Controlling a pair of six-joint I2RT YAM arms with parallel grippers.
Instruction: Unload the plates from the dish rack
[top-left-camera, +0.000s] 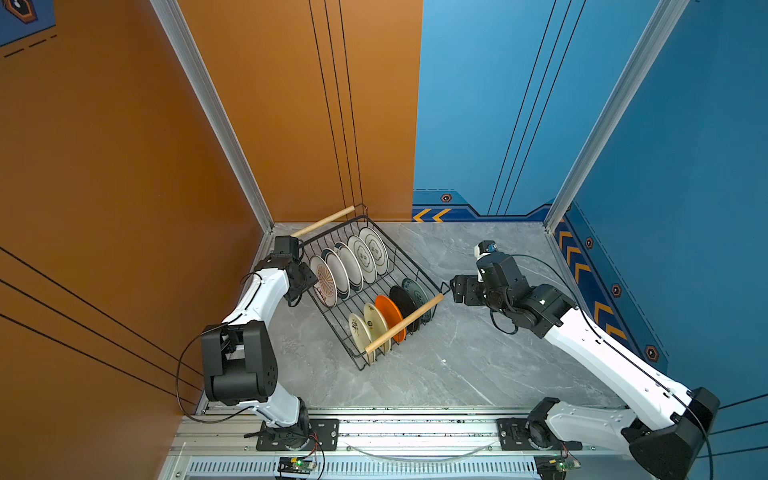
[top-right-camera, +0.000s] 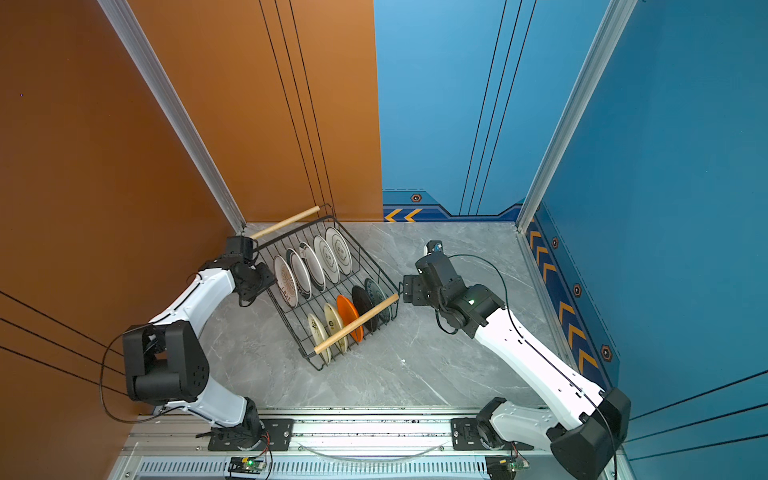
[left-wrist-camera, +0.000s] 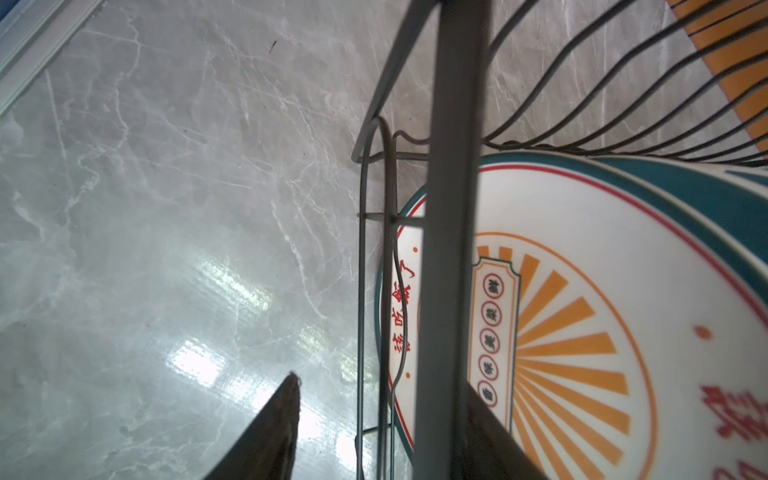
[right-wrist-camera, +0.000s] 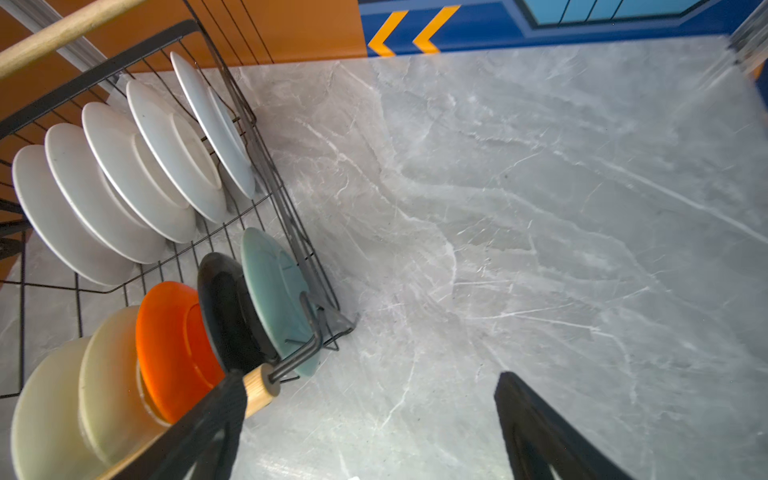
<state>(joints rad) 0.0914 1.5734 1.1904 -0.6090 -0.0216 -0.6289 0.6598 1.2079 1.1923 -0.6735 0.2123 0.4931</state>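
Progress: nothing unloaded yet, as far as I can see. All ten plates (top-left-camera: 353, 266) stand on edge in the dish rack (top-left-camera: 409, 257): five larger white ones in the far row, and five smaller ones (top-left-camera: 388, 316) (two cream, orange, black, teal) in the near row. None lies on the desk (top-left-camera: 478, 353). The rack sits skewed, toward the back left corner.

Claws: the left claw (top-left-camera: 309, 280) is at the rack's left rim beside the sunburst plate (left-wrist-camera: 582, 332). Its fingers are parted with the rim wire between them, clamping nothing. The right claw (top-left-camera: 452, 289) is spread wide and empty, one finger just beside the end of the near wooden handle (top-left-camera: 403, 323).

Remaining: every plate.

Surface: glossy grey veined stone-look, with open room right of the rack. Room: orange wall (top-left-camera: 124, 166) on the left and back, blue wall (top-left-camera: 478, 104) on the right with chevron trim. An aluminium rail (top-left-camera: 415, 428) in front carries both arm bases.
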